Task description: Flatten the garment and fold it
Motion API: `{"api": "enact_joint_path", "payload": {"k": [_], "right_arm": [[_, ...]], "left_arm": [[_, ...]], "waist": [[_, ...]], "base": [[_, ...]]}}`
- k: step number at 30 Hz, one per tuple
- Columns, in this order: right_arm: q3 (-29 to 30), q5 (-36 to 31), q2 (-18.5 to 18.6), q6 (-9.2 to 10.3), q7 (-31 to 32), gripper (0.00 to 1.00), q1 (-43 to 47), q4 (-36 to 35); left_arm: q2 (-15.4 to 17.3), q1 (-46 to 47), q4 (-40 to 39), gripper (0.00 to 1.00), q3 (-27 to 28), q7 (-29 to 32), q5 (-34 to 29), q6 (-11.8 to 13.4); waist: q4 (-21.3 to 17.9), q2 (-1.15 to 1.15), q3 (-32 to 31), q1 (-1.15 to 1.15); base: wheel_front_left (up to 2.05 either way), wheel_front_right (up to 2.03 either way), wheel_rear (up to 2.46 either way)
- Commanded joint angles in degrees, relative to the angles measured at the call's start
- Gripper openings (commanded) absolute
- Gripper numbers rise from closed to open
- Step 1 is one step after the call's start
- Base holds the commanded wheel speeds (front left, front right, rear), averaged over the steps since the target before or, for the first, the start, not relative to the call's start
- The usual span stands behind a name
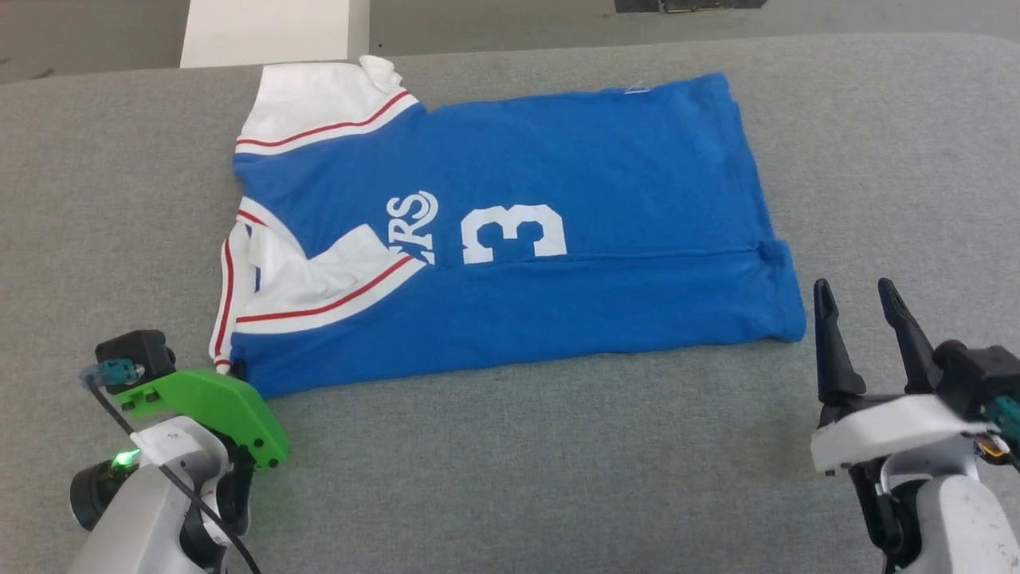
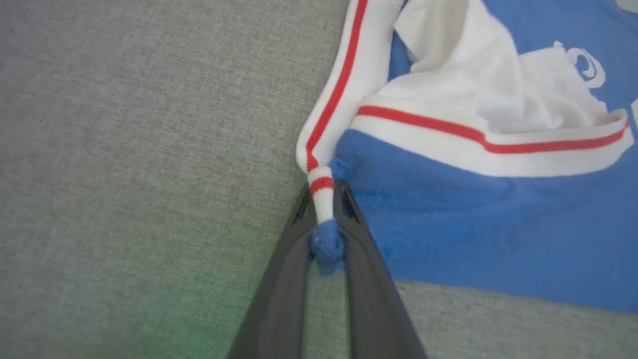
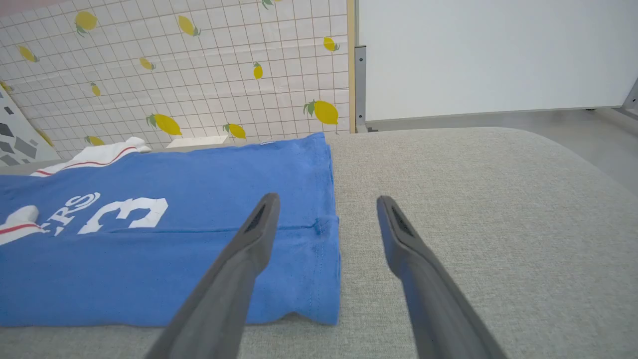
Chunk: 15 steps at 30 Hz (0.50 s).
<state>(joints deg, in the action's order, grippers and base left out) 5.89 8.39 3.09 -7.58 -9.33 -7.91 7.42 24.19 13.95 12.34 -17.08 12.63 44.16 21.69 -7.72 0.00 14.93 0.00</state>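
Note:
The garment [image 1: 558,159], a bright blue jersey with a white "3" and white sleeves edged in red, lies folded lengthwise on the grey surface. At its near left corner, my left gripper [image 1: 233,370] sits under a green wrist cover. In the left wrist view that gripper [image 2: 326,199] is shut on a pinch of the garment's white, red-striped band and blue corner [image 2: 324,234]. My right gripper [image 1: 854,291] stands open just off the garment's near right corner. Its left finger [image 3: 249,239] hangs just right of the blue hem [image 3: 324,239], and nothing is between the fingers.
A grey fabric-covered surface [image 1: 510,478] carries everything, with open cloth on every side of the garment. A white block [image 1: 271,32] stands beyond the far edge. A lemon-patterned wall [image 3: 174,75] and a white panel [image 3: 498,55] rise behind the surface's rounded far edge.

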Motion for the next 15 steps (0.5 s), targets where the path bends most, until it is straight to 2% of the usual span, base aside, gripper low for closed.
{"api": "enact_joint_path", "payload": {"k": [1, 4, 9, 14, 15], "right_arm": [[0.7, -0.31, -0.13, 0.09, 2.51, 1.0, -1.67, 1.37], [1.86, 0.2, -0.17, 0.09, 9.89, 1.0, -4.06, 4.26], [3.42, 0.91, -0.2, 0.09, 29.32, 1.0, -8.53, 9.08], [4.13, -1.1, -0.2, 0.09, 44.77, 1.0, -10.88, 9.7], [4.57, -1.3, -0.2, 0.09, 47.96, 0.62, -10.98, 9.54]], "left_arm": [[-0.29, -0.13, 0.11, 0.0, -0.49, -0.19, -0.22, -0.54], [-0.56, 0.12, -0.07, 0.0, -0.92, -1.02, -0.46, -1.23], [-0.97, 1.29, 0.33, 0.0, -1.76, -2.36, -1.0, -2.58], [-1.58, 2.69, 1.28, 0.0, -2.48, -3.68, -1.46, -3.71], [-1.76, 2.95, 1.55, 0.0, -2.62, -4.0, -1.51, -3.96]], "waist": [[0.46, 0.0, 0.09, 0.0], [1.11, 0.0, 0.39, 0.0], [2.57, 0.0, 1.18, 0.0], [3.83, 0.0, 1.96, 0.0], [4.07, 0.0, 2.03, 0.0]], "base": [[0.0, 0.0, 0.0], [0.0, 0.0, 0.0], [0.0, 0.0, 0.0], [0.0, 0.0, 0.0], [0.0, 0.0, 0.0]]}}
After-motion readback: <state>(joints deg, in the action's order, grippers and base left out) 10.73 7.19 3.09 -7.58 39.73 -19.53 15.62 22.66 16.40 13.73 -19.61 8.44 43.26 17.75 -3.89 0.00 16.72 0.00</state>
